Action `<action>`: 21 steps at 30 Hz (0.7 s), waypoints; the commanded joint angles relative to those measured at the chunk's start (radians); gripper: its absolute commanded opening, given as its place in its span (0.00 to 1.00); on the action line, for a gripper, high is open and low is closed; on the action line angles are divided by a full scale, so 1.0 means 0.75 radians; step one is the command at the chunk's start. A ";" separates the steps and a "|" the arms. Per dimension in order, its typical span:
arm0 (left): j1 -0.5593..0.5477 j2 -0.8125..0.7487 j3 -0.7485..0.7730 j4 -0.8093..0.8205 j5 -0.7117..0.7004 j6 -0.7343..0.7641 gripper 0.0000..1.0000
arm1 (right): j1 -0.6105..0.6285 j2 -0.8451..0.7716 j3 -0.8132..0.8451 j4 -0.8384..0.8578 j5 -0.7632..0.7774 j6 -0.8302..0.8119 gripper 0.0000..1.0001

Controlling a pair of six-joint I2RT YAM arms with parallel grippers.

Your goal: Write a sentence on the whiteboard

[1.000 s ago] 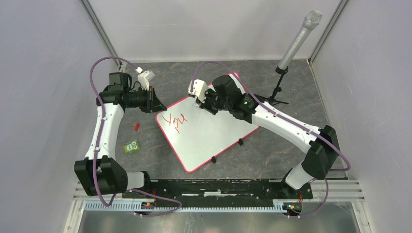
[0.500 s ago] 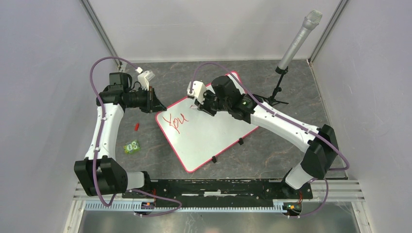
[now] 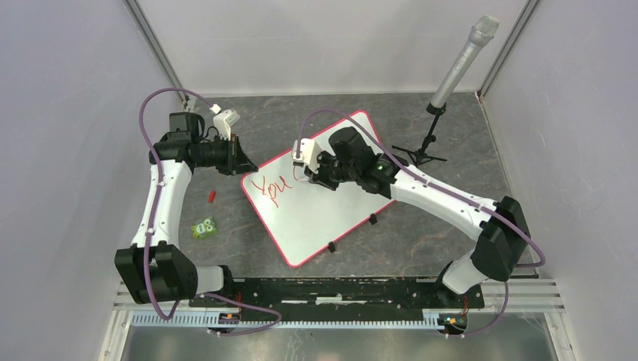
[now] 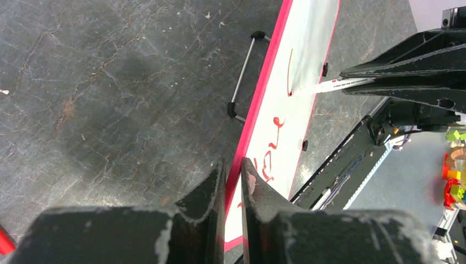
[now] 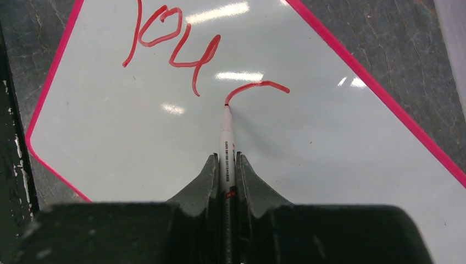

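The whiteboard (image 3: 316, 207) lies tilted on the dark table, white with a pink-red frame and two black clips (image 3: 372, 220) on its near right edge. Red writing (image 3: 271, 186) reads "You" near its left corner; the rest of the sentence does not show. My left gripper (image 3: 242, 156) is shut on the board's left corner edge (image 4: 258, 104). My right gripper (image 3: 307, 167) is shut on a white marker (image 5: 226, 144), its tip touching the board at the end of a fresh red curved stroke (image 5: 255, 88) beside the "You" (image 5: 165, 44).
A small red cap (image 3: 211, 196) and a green block (image 3: 204, 227) lie on the table left of the board. A grey microphone (image 3: 463, 60) on a black stand (image 3: 429, 147) rises at the back right. Purple walls close in both sides.
My right gripper has moved toward the near side over the board, and the marker has drawn a new curved red stroke after "You". The left arm has not moved.
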 commanded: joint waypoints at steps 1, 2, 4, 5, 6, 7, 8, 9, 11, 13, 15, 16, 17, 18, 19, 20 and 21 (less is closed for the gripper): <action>-0.004 -0.021 0.016 -0.009 0.034 0.044 0.12 | -0.031 -0.030 -0.011 -0.038 0.079 -0.045 0.00; -0.004 -0.022 0.014 -0.009 0.033 0.045 0.12 | -0.039 -0.030 -0.005 -0.040 0.086 -0.048 0.00; -0.005 -0.021 0.014 -0.009 0.033 0.043 0.12 | -0.057 -0.028 0.011 -0.040 0.091 -0.048 0.00; -0.004 -0.019 0.014 -0.009 0.033 0.044 0.12 | -0.062 -0.025 0.023 -0.040 0.090 -0.048 0.00; -0.004 -0.020 0.014 -0.010 0.033 0.044 0.12 | -0.064 -0.023 0.033 -0.040 0.095 -0.047 0.00; -0.004 -0.018 0.014 -0.009 0.033 0.044 0.12 | -0.064 -0.019 0.045 -0.039 0.094 -0.049 0.00; -0.004 -0.018 0.016 -0.009 0.033 0.043 0.11 | -0.065 -0.015 0.057 -0.040 0.092 -0.048 0.00; -0.004 -0.018 0.015 -0.009 0.033 0.044 0.11 | -0.065 -0.012 0.067 -0.041 0.088 -0.046 0.00; -0.005 -0.017 0.018 -0.009 0.031 0.042 0.11 | -0.065 -0.014 0.082 -0.045 0.074 -0.046 0.00; -0.004 -0.018 0.018 -0.009 0.031 0.042 0.11 | -0.066 -0.030 0.084 -0.041 0.060 -0.042 0.00; -0.004 -0.019 0.018 -0.010 0.032 0.042 0.11 | -0.072 -0.053 0.074 -0.026 0.056 -0.038 0.00; -0.003 -0.019 0.018 -0.009 0.033 0.044 0.10 | -0.080 -0.061 0.068 -0.016 0.061 -0.036 0.00; -0.004 -0.017 0.018 -0.009 0.033 0.042 0.10 | -0.091 -0.068 0.064 -0.008 0.068 -0.034 0.00; -0.005 -0.017 0.018 -0.010 0.035 0.042 0.10 | -0.105 -0.068 0.066 -0.003 0.071 -0.032 0.00; -0.004 -0.018 0.018 -0.010 0.035 0.043 0.10 | -0.116 -0.066 0.071 -0.005 0.071 -0.030 0.00; -0.004 -0.017 0.016 -0.009 0.034 0.044 0.10 | -0.125 -0.065 0.074 0.000 0.072 -0.026 0.00; -0.005 -0.017 0.016 -0.009 0.034 0.043 0.10 | -0.131 -0.062 0.074 0.006 0.076 -0.022 0.00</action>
